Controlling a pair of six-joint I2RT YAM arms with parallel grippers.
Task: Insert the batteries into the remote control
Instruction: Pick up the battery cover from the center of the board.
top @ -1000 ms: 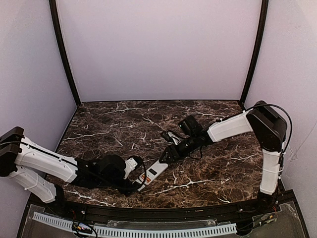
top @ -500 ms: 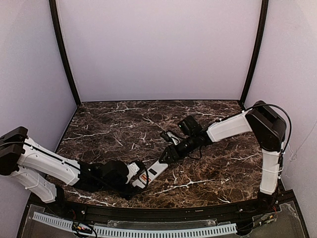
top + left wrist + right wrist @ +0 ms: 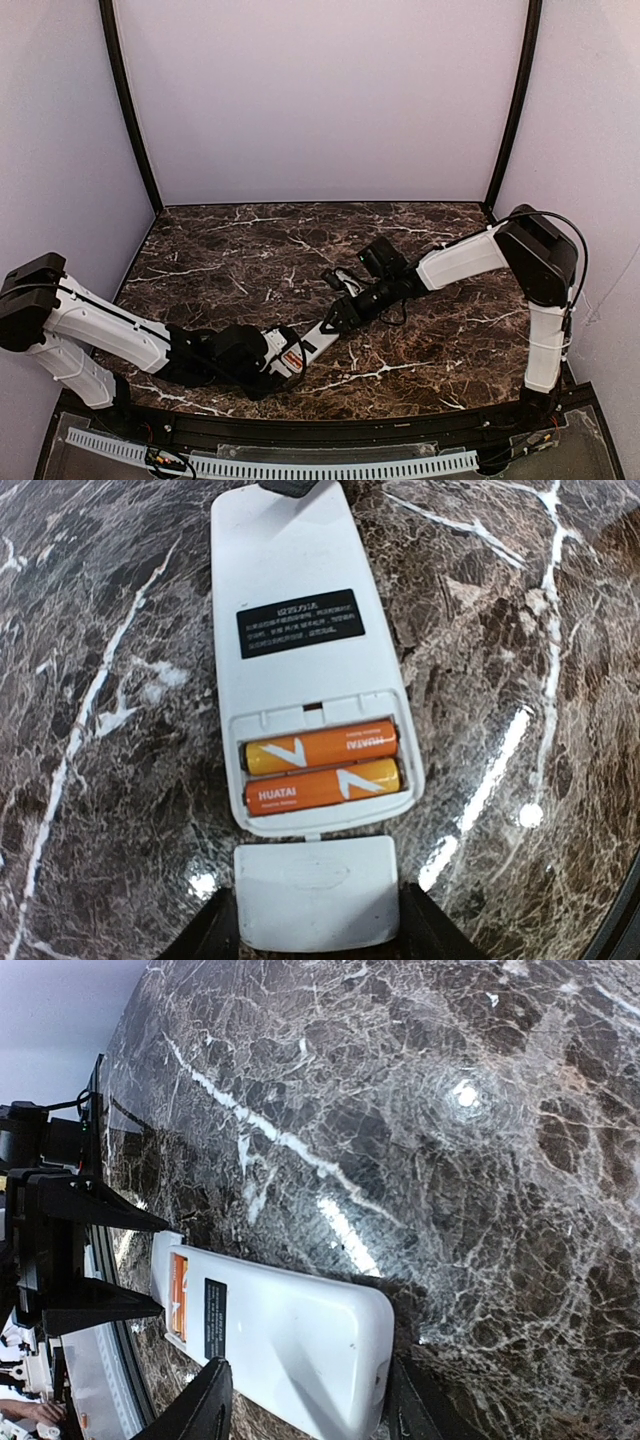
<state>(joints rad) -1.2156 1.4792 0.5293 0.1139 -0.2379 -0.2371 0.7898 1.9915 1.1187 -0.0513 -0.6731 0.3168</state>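
Dark marble tabletop [image 3: 450, 340] bore the remote control [image 3: 300, 600] back up, just ahead of the left gripper [image 3: 320, 922], both batteries [image 3: 322, 783] seated in its recess. That gripper pinched the loose cover [image 3: 315, 890] while the right gripper [image 3: 305, 1390] clamped the remote's far end. Loading looked done, and the next move would be to slide the cover squarely forward over the recess.

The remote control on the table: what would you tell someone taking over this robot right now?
Left gripper: closed on the sides of the loose cover, at the open end of the compartment.
Right gripper: clamps the other end of the remote control, which lies face down on the table.
Done: both batteries sit side by side in the recess.
Left: slide the cover on to close it.
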